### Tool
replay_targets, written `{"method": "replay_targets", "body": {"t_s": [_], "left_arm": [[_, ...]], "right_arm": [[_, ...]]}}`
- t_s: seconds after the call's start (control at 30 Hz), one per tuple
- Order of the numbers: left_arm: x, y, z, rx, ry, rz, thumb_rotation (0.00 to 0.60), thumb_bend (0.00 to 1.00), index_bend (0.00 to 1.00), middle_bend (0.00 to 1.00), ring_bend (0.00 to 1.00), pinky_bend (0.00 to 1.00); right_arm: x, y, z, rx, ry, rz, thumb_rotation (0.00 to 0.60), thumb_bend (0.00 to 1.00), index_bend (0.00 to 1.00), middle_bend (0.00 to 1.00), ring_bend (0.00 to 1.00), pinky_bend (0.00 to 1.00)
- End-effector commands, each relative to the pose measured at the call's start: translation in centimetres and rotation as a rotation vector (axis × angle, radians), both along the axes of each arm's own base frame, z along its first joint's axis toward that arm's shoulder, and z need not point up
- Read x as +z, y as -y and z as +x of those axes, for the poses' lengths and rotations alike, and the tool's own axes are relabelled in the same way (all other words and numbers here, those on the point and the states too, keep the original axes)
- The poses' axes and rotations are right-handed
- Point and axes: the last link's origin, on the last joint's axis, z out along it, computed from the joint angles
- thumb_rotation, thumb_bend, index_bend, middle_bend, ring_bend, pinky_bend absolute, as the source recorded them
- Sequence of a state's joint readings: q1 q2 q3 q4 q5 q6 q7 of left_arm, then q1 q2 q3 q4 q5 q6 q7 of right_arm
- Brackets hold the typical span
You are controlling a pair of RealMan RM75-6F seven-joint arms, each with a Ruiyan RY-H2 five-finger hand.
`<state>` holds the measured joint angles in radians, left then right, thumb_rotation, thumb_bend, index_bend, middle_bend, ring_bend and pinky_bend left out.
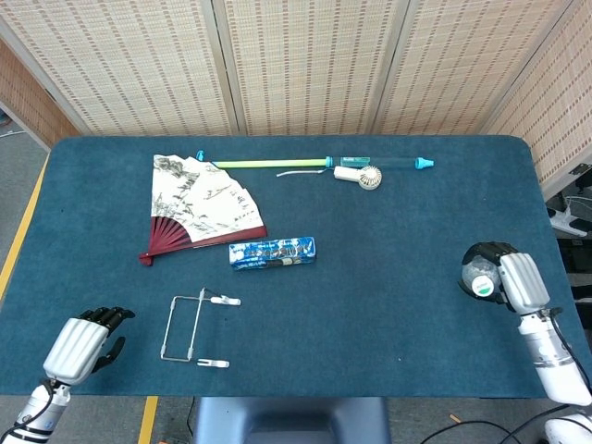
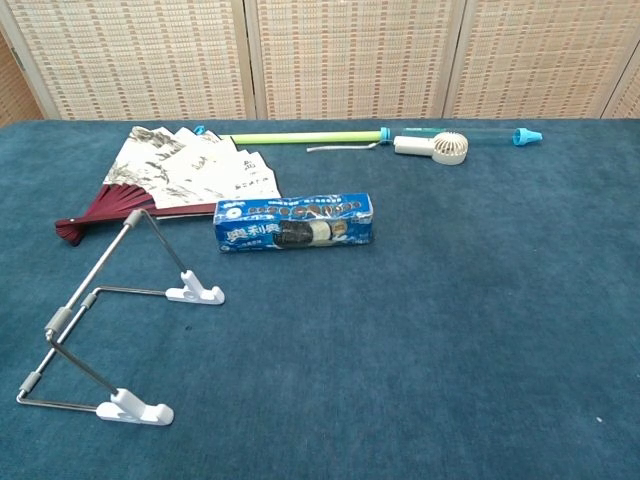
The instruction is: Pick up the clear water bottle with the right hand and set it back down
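**Clear bottle upright in the right hand's grip**

The clear water bottle (image 1: 480, 278) is held in the air near the desk's (image 1: 388, 240) right edge, seen cap-up, with the right hand (image 1: 511, 280) wrapped round it, fingers clamped on its body. The chest view shows neither. It looks like thin plastic, so likely light, smooth and easily crumpled; a grip around the mid-body, firm but not crushing, should suit it, and it may tip on the soft cloth when released. The left hand (image 1: 83, 342) rests at the near left corner holding nothing, fingers curled in.

Count: one bottle, one folding fan (image 1: 199, 205), one blue biscuit pack (image 1: 272, 252), one wire stand (image 1: 192, 329), one handheld fan (image 1: 359, 175), one long green-and-blue rod (image 1: 314, 164).
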<state>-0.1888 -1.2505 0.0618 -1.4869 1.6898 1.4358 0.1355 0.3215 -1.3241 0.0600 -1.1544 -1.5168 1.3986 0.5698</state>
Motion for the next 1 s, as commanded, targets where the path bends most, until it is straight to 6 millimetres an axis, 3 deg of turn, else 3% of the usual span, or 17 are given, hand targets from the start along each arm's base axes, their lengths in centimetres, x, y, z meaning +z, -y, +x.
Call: {"method": "replay_targets", "body": {"t_s": [0.03, 0.27, 0.4, 0.57, 0.7, 0.8, 1.0], "left_arm": [[0.0, 0.0, 0.0, 0.002, 0.003, -0.002, 0.6, 0.44, 0.32, 0.36, 0.38, 0.51], [0.0, 0.0, 0.0, 0.004, -0.001, 0.001, 0.6, 0.44, 0.32, 0.36, 0.38, 0.51], [-0.1, 0.1, 0.1, -0.002, -0.002, -0.004, 0.6, 0.44, 0.32, 0.36, 0.38, 0.51], [0.2, 0.0, 0.0, 0.003, 0.011, 0.005, 0.6, 0.44, 0.32, 0.36, 0.38, 0.51], [0.3, 0.0, 0.0, 0.0, 0.015, 0.008, 0.6, 0.44, 0.32, 0.36, 0.38, 0.51], [0.3, 0.0, 0.0, 0.001, 0.013, 0.006, 0.6, 0.44, 0.32, 0.36, 0.38, 0.51], [0.3, 0.0, 0.0, 0.003, 0.012, 0.004, 0.6, 0.44, 0.32, 0.36, 0.38, 0.51]], "right_arm": [[-0.8, 0.1, 0.2, 0.02, 0.033, 0.019, 0.6, 0.44, 0.82, 0.71, 0.61, 0.54], [-0.9, -0.9, 3.0, 0.155, 0.1, 0.154, 0.6, 0.44, 0.82, 0.71, 0.61, 0.54], [0.3, -1.7, 6.4, 0.257, 0.099, 0.212, 0.6, 0.44, 0.82, 0.72, 0.61, 0.55], [-1.2, -0.3, 2.0, 0.037, -0.013, 0.131, 0.6, 0.44, 0.82, 0.72, 0.61, 0.55], [-2.5, 0.7, 0.5, -0.041, -0.008, 0.173, 0.6, 0.44, 0.82, 0.72, 0.61, 0.55], [-3.1, 1.0, 1.4, -0.006, 0.007, 0.179, 0.6, 0.44, 0.82, 0.72, 0.61, 0.55], [-3.0, 0.0, 5.7, 0.128, 0.128, 0.232, 0.6, 0.44, 0.82, 0.72, 0.61, 0.55]]}}
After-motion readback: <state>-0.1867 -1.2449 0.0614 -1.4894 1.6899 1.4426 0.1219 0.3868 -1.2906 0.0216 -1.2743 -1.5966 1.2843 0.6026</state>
